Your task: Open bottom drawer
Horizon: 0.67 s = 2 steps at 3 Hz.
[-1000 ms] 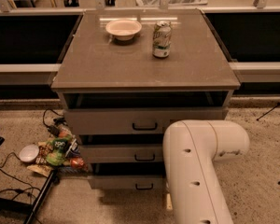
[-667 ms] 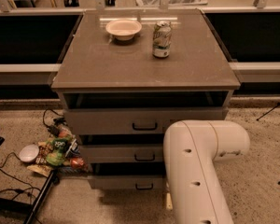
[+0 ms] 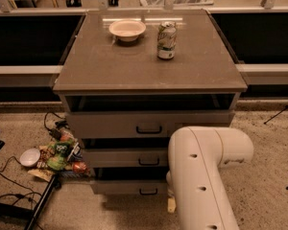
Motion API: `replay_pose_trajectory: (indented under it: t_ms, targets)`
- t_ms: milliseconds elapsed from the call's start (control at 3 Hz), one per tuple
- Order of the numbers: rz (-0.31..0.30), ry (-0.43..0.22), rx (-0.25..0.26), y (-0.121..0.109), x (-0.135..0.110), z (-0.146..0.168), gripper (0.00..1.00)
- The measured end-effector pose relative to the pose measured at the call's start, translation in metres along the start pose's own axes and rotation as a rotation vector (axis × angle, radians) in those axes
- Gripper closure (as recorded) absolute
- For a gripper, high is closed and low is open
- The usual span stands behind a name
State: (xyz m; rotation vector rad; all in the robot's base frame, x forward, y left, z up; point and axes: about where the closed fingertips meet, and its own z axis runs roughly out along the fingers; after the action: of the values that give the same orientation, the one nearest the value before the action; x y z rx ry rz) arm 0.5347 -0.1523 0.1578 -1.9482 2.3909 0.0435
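A grey cabinet holds three drawers stacked under its top. The bottom drawer is the lowest and narrowest, with a small black bar handle and a dark gap above its front panel. Above it are the middle drawer and the taller top drawer. My white arm fills the lower right and covers the right ends of the lower two drawers. My gripper is hidden behind the arm, somewhere low by the bottom drawer's right side.
A beige bowl and a drink can stand on the cabinet top. On the floor to the left lie snack packets, a small white bowl and black cables. A low ledge runs behind the cabinet.
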Motion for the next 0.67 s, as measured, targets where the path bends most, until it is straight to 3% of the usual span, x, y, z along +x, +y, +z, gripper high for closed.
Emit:
replay_pose_trajectory:
  t_ms: [333,667]
  targets:
    - [0.054,0.066,-0.063,0.008,0.005,-0.002,0.41]
    - [0.074,0.112,-0.063,0.007,0.003,-0.019,0.65]
